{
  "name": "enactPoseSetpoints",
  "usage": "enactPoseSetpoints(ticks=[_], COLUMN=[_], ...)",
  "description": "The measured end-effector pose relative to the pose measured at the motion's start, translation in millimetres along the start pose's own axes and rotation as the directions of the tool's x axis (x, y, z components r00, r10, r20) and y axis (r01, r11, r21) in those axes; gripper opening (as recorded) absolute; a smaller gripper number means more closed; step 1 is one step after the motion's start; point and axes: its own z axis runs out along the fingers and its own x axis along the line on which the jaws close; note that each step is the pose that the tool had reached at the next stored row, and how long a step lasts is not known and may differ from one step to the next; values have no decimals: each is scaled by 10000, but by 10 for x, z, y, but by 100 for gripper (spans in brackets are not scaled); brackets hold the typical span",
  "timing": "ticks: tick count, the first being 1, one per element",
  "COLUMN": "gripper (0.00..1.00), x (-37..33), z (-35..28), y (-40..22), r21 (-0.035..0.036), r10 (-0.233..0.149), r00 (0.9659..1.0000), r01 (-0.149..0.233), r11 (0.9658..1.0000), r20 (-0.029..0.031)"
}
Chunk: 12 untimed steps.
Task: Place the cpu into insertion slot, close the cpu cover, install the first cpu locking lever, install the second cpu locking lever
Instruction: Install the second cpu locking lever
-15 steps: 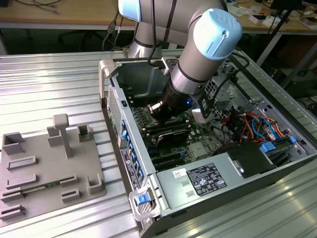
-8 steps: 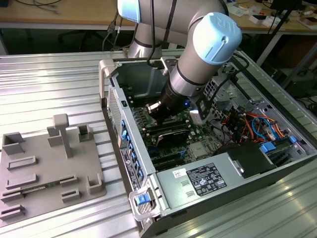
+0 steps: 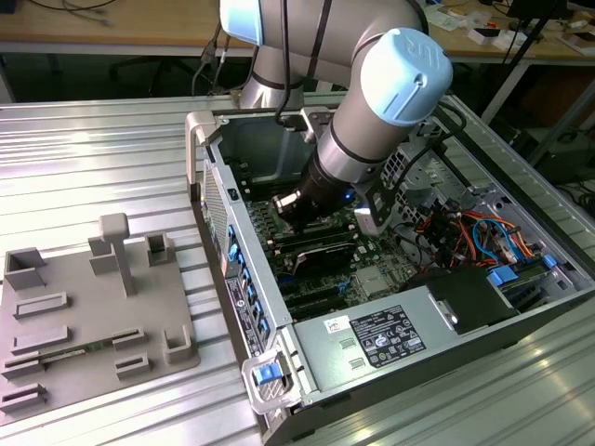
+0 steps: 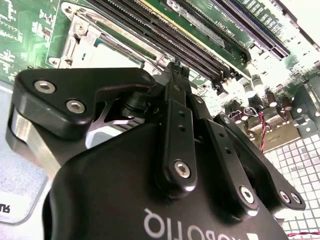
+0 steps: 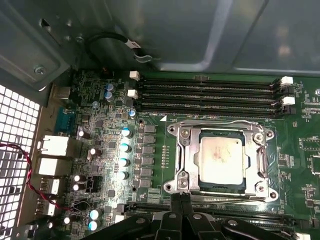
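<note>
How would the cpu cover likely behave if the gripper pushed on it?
The cpu cover looks like thin sheet metal, so probably light and slightly springy. It lies flat around the cpu, so a push would likely flex it, not slide it. The gripper sits beside it.

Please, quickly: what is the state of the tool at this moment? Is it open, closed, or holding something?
Tool: closed, fingers together, holding nothing visible; its tip is at the edge of the cpu cover, which lies down around the cpu.

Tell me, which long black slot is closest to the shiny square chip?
The memory slot directly bordering the cpu cover around the cpu; the other three lie farther away.
</note>
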Motion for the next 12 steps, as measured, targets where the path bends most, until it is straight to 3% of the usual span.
enactPoseSetpoints(ticks=[12], gripper=[11], x=[38], z=[63], y=[-4], r21=[-20], r10=[-2], r00=[10000], r01=[2], r11=[10000], r20=[1])
